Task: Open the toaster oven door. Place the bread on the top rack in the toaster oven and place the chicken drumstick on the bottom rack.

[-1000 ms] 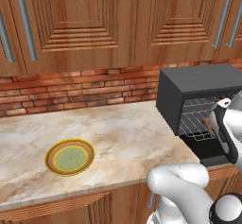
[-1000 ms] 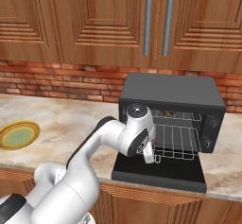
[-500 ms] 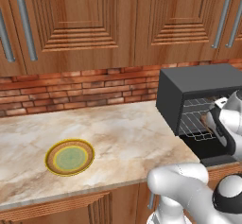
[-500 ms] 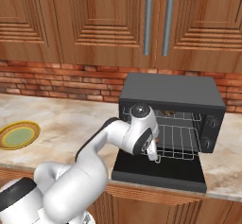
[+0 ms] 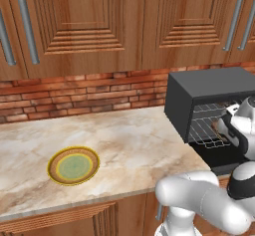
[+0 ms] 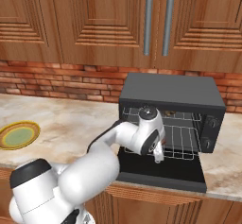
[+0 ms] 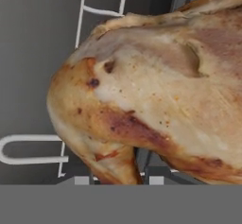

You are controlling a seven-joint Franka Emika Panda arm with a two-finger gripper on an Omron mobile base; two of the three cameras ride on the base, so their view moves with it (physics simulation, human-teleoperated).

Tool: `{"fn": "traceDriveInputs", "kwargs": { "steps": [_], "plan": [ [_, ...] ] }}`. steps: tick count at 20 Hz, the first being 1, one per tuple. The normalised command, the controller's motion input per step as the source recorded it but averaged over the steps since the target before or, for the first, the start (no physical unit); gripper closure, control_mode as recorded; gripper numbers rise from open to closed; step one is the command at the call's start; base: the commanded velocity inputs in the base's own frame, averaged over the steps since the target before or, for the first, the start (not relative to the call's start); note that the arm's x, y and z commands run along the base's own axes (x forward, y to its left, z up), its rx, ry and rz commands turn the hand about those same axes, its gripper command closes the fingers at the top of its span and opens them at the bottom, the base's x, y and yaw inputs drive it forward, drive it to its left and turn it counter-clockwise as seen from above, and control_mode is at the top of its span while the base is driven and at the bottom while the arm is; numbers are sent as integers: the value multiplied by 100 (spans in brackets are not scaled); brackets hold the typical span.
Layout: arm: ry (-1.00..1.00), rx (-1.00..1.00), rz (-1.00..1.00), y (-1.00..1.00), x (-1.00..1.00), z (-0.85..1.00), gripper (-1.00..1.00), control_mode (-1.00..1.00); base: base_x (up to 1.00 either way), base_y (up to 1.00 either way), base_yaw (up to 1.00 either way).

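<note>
Wood cabinets (image 5: 84,26) run along the top with a brick backsplash (image 5: 84,98) under them, and the marble table (image 5: 129,145) takes up most of the lower half. On the table's right end sits the toaster oven (image 6: 172,109), a dark box with its toaster oven door (image 6: 163,168) dropped flat, hinged at the bottom edge and lying out over the table front. Inside you can see the silver wire shelves; the bottom rack (image 6: 182,145) is the clearer one.

The white arm reaches across to the oven mouth, and the end effector (image 6: 158,156) hangs just in front of the bottom rack, above the open door. It's clamped on the chicken drumstick (image 7: 156,95), which looms golden-brown and huge in the hand view with rack wires behind it. Over on the left of the table, well apart from everything, there's a small yellow-green plate (image 5: 73,166).
</note>
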Motion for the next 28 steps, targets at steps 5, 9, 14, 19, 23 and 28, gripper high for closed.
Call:
{"fn": "traceDriveInputs", "kwargs": {
  "steps": [5, 9, 14, 19, 23, 28],
  "plan": [
    [0, 0, -1, -10, 7, -22, 100, -100, 0, 0, 0],
    [0, 1, -3, -7, 7, -13, 100, -100, 0, 0, 0],
    [2, 3, -3, -4, 9, 0, 100, -100, 0, 0, 0],
    [4, 0, -4, 0, 3, -8, 100, -100, 0, 0, 0],
    [1, 0, -3, 0, 1, -6, -100, -100, 0, 0, 0],
    [0, 2, -1, 0, 0, 0, -100, -100, 0, 0, 0]
  ]
}}
